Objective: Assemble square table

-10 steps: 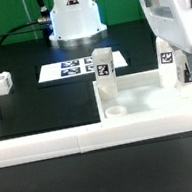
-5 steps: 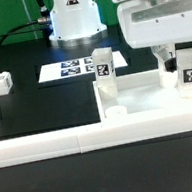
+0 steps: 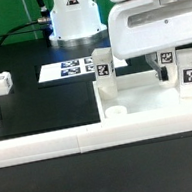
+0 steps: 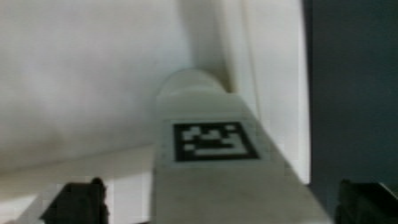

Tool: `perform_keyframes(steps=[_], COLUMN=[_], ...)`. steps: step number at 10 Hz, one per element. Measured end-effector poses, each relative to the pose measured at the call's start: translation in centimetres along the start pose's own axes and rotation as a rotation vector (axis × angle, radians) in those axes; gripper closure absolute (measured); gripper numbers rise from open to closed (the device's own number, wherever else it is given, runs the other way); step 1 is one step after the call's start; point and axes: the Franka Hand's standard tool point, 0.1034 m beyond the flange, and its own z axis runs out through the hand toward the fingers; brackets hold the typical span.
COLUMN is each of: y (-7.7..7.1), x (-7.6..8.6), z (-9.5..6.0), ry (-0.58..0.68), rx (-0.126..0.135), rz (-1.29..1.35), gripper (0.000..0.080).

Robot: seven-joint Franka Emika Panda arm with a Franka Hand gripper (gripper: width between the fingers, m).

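Tool (image 4: 222, 203) has swung across over the square table (image 3: 145, 98) and now straddles a tagged leg (image 3: 189, 70), fingers (image 4: 80, 200) wide, not yet gripping for screwing.

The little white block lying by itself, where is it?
The little white block lies on the black table at the exterior view's far left, left of the marker board, behind the white rail.

marker board (image 3: 64, 70) on black table (image 3: 44, 103)
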Motion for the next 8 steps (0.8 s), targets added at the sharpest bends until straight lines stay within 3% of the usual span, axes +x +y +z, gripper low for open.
perform_keyframes(steps=[1, 2, 4, 6, 7, 8], y=[0.0, 0.5, 0.7, 0.6, 0.6, 1.2], x=[0.0, -0.1, 0.0, -0.5, -0.5, -0.4], z=[0.0, 0.2, 0.2, 0.2, 0.3, 0.3], ry=[0.000, -0.002, -0.002, -0.031, -0.062, -0.111], rx=[0.000, -0.006, -0.006, 0.000, 0.029, 0.103], rz=[0.009, 0.181, 0.395, 0.852, 1.092, 1.323], gripper=[0.0393, 0.0505, 0.0506, 0.0507, 0.0507, 0.0509])
